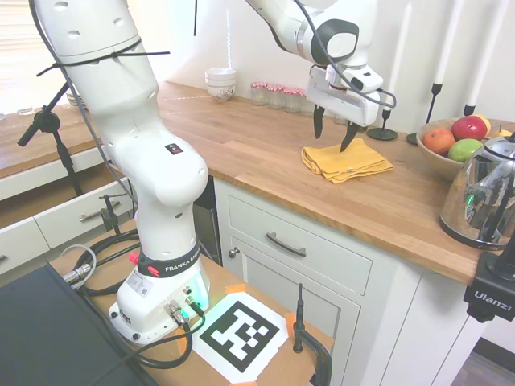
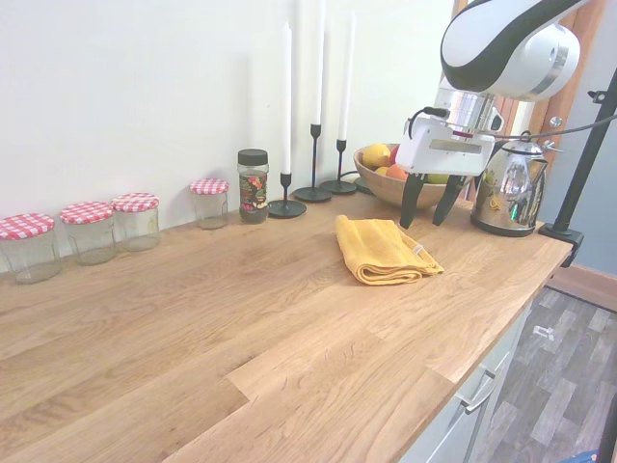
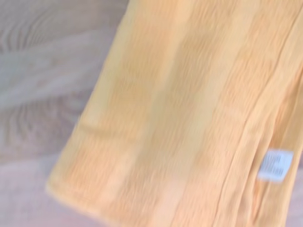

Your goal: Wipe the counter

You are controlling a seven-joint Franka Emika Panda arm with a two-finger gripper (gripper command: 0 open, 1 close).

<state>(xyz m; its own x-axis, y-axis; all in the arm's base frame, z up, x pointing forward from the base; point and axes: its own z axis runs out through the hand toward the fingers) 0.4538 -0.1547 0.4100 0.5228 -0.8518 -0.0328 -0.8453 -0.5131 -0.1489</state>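
The gripper (image 1: pixel 331 130), jaws spread wide and empty, hangs directly above the folded yellow cloth (image 1: pixel 346 159), which lies flat on the counter (image 2: pixel 193 318), long axis toward the counter's front edge.

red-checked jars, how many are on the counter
4, in a row along the wall on the counter: one, one, one, and one apart, by the spice jar. None looks hidden.

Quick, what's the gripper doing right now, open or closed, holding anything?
Gripper: open, holding nothing, above the folded yellow cloth on the counter.
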